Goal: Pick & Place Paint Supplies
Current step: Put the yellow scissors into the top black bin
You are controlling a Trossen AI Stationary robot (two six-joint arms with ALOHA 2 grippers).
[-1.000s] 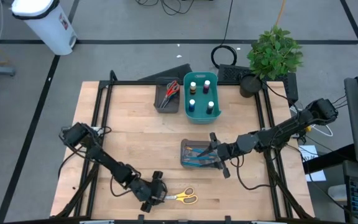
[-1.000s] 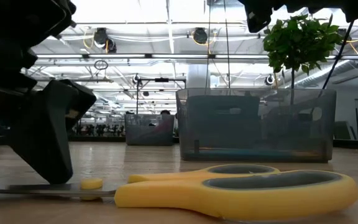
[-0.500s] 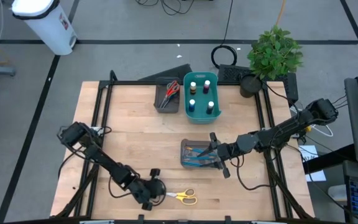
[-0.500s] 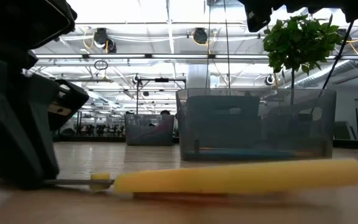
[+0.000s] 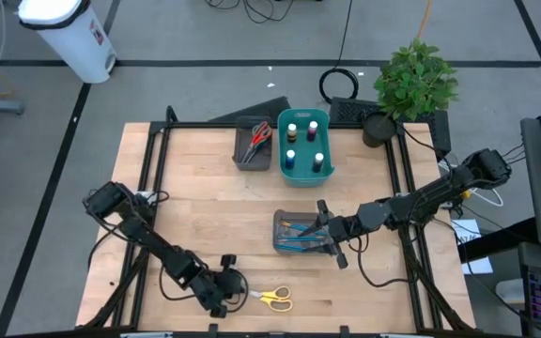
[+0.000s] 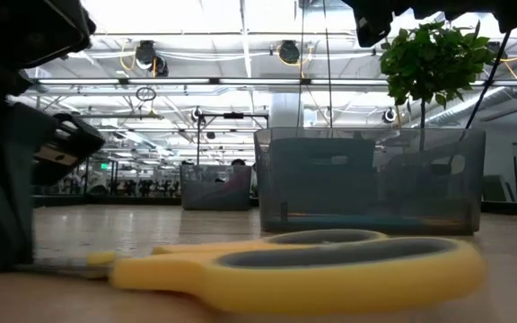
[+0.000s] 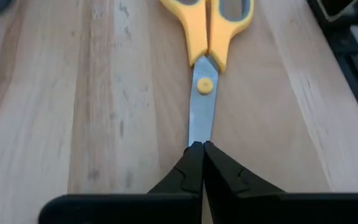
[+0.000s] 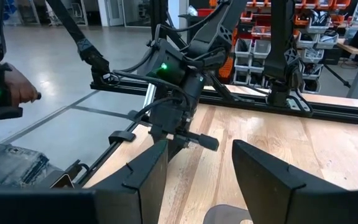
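Note:
Yellow-handled scissors (image 5: 272, 299) (image 7: 210, 25) lie near the table's front edge, blades toward the table's left. My left gripper (image 5: 234, 293) (image 7: 199, 151) is shut on the blade tips. My right gripper (image 5: 332, 237) (image 8: 194, 168) hovers level and open over a dark grey tray (image 5: 299, 234) at mid-table that holds thin brushes. A teal bin (image 5: 303, 146) at the back holds several small paint bottles. Beside it, a second dark grey tray (image 5: 251, 146) holds red-handled scissors. My left gripper pinches the closed steel blades near their tip (image 7: 199, 134) between its two fingers. The fingers slant down from the table's left and lie along the blades. The yellow handles (image 6: 312, 269) rest on the table.
A potted plant (image 5: 413, 83) stands at the back right corner. Black frame rails (image 5: 158, 178) run along the table's sides. Bare wood lies between the scissors and the mid-table tray. In the right wrist view a person's bare hand (image 8: 5, 87) shows beyond the table.
My left gripper has shut on the scissors' blades, tipped and rolled, and shifted a little toward the table's left edge. The scissors have been dragged slightly the same way, their handles rocking on the table. My right arm has kept still.

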